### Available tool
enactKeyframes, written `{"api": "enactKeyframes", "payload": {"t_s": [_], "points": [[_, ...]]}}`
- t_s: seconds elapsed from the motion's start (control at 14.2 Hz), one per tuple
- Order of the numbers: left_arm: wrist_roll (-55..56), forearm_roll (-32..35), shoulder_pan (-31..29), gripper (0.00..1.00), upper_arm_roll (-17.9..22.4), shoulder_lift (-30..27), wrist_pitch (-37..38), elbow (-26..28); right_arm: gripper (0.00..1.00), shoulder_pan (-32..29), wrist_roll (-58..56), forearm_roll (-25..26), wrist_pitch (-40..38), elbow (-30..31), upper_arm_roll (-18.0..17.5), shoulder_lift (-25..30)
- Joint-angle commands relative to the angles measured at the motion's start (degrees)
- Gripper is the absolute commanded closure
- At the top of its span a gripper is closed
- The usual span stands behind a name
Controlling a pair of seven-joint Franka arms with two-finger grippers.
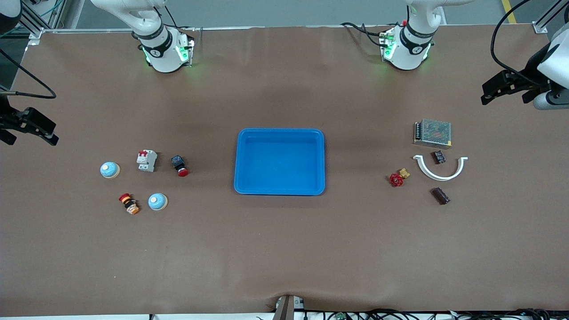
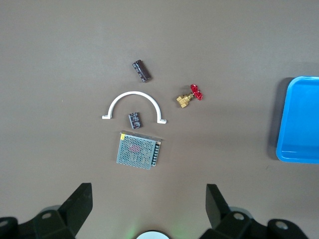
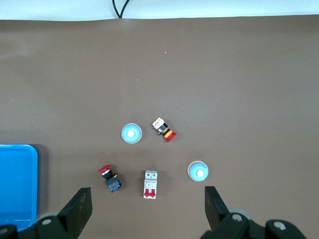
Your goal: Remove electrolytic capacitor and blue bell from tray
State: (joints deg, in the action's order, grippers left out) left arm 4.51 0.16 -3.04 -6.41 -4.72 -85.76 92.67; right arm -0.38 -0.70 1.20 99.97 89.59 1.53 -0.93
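The right gripper (image 1: 27,126) hangs wide open and empty, two round pale-blue bells (image 1: 110,170) on the table past its fingertips. The shallow bright-blue plastic tray (image 1: 279,192) sits bare mid-table. The left gripper (image 1: 511,86), equally spread and empty, overlooks two dark cylindrical capacitors (image 1: 440,195). Risk: with the tray holding nothing, either arm could grab a loose part needlessly.

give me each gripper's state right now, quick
Left gripper: open, holding nothing, up over the table near the metal mesh power supply box.
Right gripper: open, holding nothing, up over the table near the white circuit breaker.

Breaker (image 1: 146,160), pushbuttons (image 1: 179,165), perhaps valve (image 1: 396,179)
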Motion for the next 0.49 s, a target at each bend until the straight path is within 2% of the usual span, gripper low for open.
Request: {"api": "enactKeyframes", "payload": {"t_s": [0.0, 0.42], "points": [[-0.9, -0.07, -0.04, 0.0, 0.17, 0.59, 0.06, -1.7, 0.0, -0.77, -0.71, -0.32, -1.27, -1.53, -0.65, -0.74], [-0.9, 1.51, 0.23, 0.0, -0.36, 0.59, 0.33, -1.88, 0.0, -0.68, -0.8, -0.32, -1.36, -1.44, -0.74, -0.74]]}}
